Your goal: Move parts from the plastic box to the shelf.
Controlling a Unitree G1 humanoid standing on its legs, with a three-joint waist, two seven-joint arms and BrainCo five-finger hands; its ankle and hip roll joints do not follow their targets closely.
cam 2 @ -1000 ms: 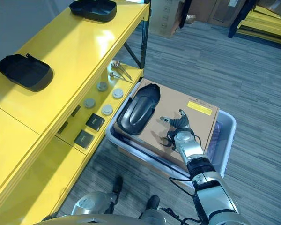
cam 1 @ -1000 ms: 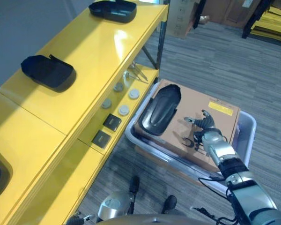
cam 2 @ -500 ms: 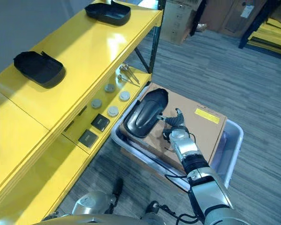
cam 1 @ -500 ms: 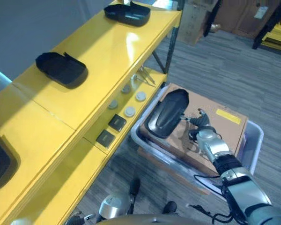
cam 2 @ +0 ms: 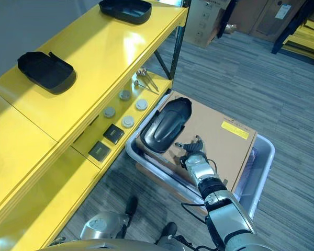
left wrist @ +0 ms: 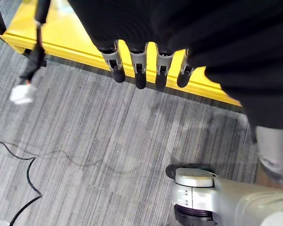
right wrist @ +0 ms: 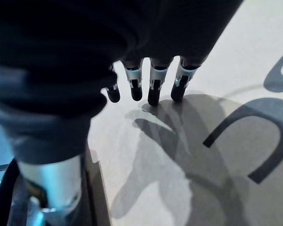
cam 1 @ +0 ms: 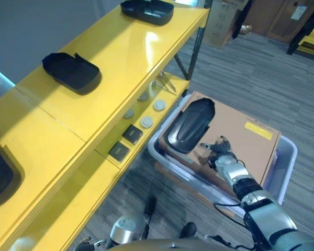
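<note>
- Black plastic, long and rounded, the part [cam 1: 189, 125] is lying on the cardboard sheet [cam 1: 246, 141] that covers the grey plastic box [cam 1: 285, 159]; it is sitting just ahead of the right hand [cam 1: 221, 155], toward the shelf [cam 1: 110, 63].
- Fingers of the right hand are hanging straight and spread above the cardboard, holding nothing, with the thumb apart from them.
- To take the part well, I judge the hand should be reaching forward to the near, wider end, fingers over the top and thumb under the edge.
- The smooth curved shell is likely slippery, so closing firmly before lifting looks wise.
- Three similar black parts [cam 1: 72, 71] are already resting on the yellow top of the shelf, farther beyond the hand.
- The left hand [left wrist: 148, 70] is hanging idle above the floor, fingers straight and empty.
</note>
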